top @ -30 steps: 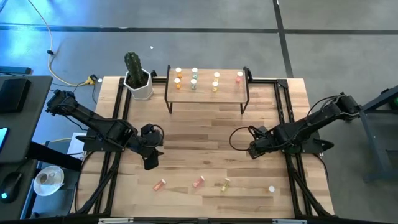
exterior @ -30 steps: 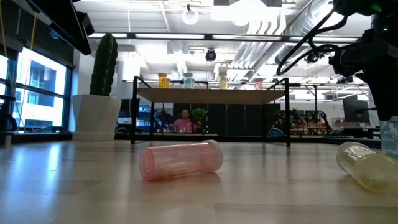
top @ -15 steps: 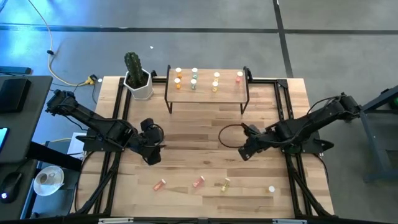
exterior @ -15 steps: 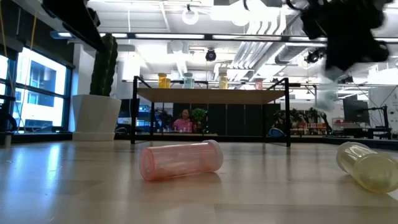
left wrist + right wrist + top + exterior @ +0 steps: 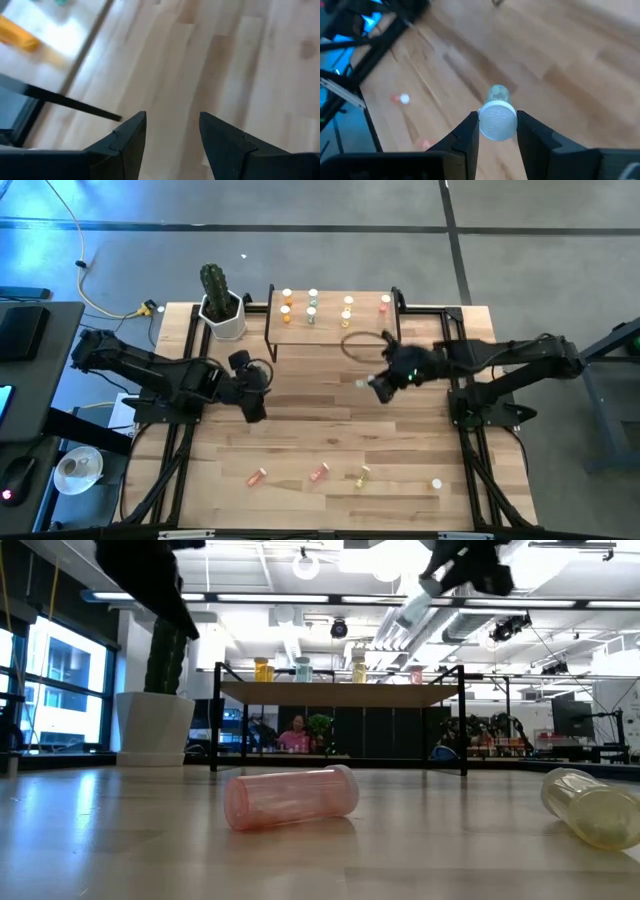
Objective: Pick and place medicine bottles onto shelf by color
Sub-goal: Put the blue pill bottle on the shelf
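My right gripper [image 5: 375,385] is shut on a pale green medicine bottle [image 5: 362,383] high above the table's middle, just in front of the shelf [image 5: 333,330]; it also shows in the low view [image 5: 412,608]. The shelf carries orange [image 5: 287,295], green [image 5: 313,296], yellow [image 5: 348,302] and red [image 5: 385,303] bottles standing upright. My left gripper [image 5: 255,405] is open and empty near the shelf's left leg, over bare wood [image 5: 172,130]. A pink bottle [image 5: 290,797] and a yellow one [image 5: 590,808] lie on their sides near the table's front edge. My right gripper pinches the bottle's white-capped end [image 5: 496,120] between its two fingers [image 5: 470,131]. The bottle lies along the fingers, and its pale green body [image 5: 497,93] sticks out past their tips. The fingers come slanting from the table's right. The bottle is lifted clear and tilted down.
A potted cactus [image 5: 220,305] stands at the far left beside the shelf. Several loose bottles lie along the near edge [image 5: 258,476], [image 5: 319,473], [image 5: 362,475], [image 5: 437,482]. Black frame rails [image 5: 195,350] run along both table sides.
My right gripper has risen and gone toward the far edge and the table's left, up to the shelf front, carrying the pale green bottle. My left gripper has also risen and gone toward the far edge and a little right.
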